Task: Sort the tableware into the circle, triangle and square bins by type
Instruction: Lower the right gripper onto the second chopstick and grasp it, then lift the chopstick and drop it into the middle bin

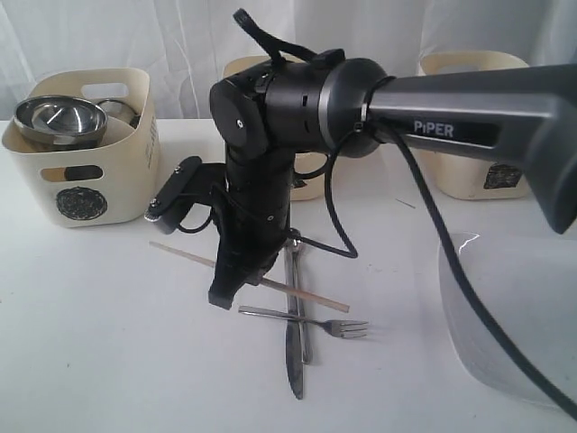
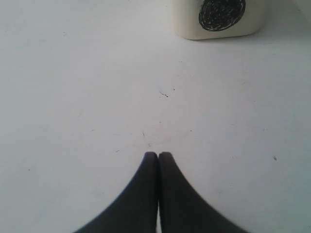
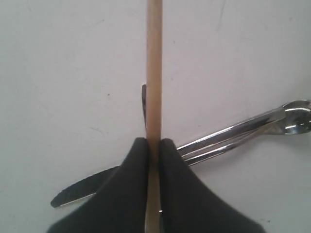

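Note:
My right gripper (image 1: 225, 296) reaches across to the table's middle and is shut on a wooden chopstick (image 1: 189, 255). In the right wrist view the chopstick (image 3: 154, 58) runs straight out between the fingertips of that gripper (image 3: 154, 141). Beneath it lie the knife (image 1: 294, 361), the fork (image 1: 334, 325) and a steel spoon (image 3: 291, 119). A steel bowl (image 1: 59, 117) and a mug (image 1: 117, 110) sit in the circle bin (image 1: 81, 171). The large white plate (image 1: 505, 316) lies at the right. My left gripper (image 2: 158, 154) is shut on nothing over bare table.
Two more cream bins stand at the back, one (image 1: 248, 68) behind the right arm and one (image 1: 469, 126) at the right. The circle bin's black mark (image 2: 221, 12) faces the left gripper. A black cable (image 1: 451, 271) hangs over the plate.

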Controlling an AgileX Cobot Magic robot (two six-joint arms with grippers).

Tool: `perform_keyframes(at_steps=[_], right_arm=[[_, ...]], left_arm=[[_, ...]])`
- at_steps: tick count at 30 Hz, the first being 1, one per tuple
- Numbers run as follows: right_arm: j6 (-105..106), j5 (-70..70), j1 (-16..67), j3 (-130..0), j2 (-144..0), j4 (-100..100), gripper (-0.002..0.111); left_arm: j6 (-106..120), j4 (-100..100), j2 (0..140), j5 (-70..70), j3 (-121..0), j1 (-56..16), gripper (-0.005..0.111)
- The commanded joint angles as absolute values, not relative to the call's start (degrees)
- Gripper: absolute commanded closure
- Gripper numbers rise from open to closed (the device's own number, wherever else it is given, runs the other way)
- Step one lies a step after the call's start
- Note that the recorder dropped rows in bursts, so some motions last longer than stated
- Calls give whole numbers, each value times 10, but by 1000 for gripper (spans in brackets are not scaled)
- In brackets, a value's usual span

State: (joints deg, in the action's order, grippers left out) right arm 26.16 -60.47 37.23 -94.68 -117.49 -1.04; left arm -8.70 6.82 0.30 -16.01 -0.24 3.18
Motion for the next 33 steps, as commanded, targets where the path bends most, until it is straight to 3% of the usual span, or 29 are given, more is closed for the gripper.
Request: perform_keyframes(at_steps=[1, 6, 14, 24, 27, 29, 32, 33], right_arm=[[253, -544, 371, -948, -1148, -99, 108], [94, -394, 364, -948, -1113, -252, 108], [-218, -153, 282, -928, -1101, -276, 108], [-305, 134, 188, -912, -1119, -264, 108], [-293, 263, 160, -915, -1174, -251, 108], [-270, 279, 150, -925, -1214, -251, 108], [-270, 271, 147, -948, -1249, -251, 99], [-270, 271, 147, -952, -1258, -251, 90]], left_arm=[[-86, 64, 0, -158, 0, 33, 107], [-86, 64, 0, -158, 0, 33, 107], [-86, 64, 0, -158, 0, 33, 107], [-86, 64, 0, -158, 0, 33, 107], [-86, 64, 0, -158, 0, 33, 107], [-86, 64, 0, -158, 0, 33, 107], [-86, 64, 0, -158, 0, 33, 107], [-86, 64, 0, -158, 0, 33, 107]])
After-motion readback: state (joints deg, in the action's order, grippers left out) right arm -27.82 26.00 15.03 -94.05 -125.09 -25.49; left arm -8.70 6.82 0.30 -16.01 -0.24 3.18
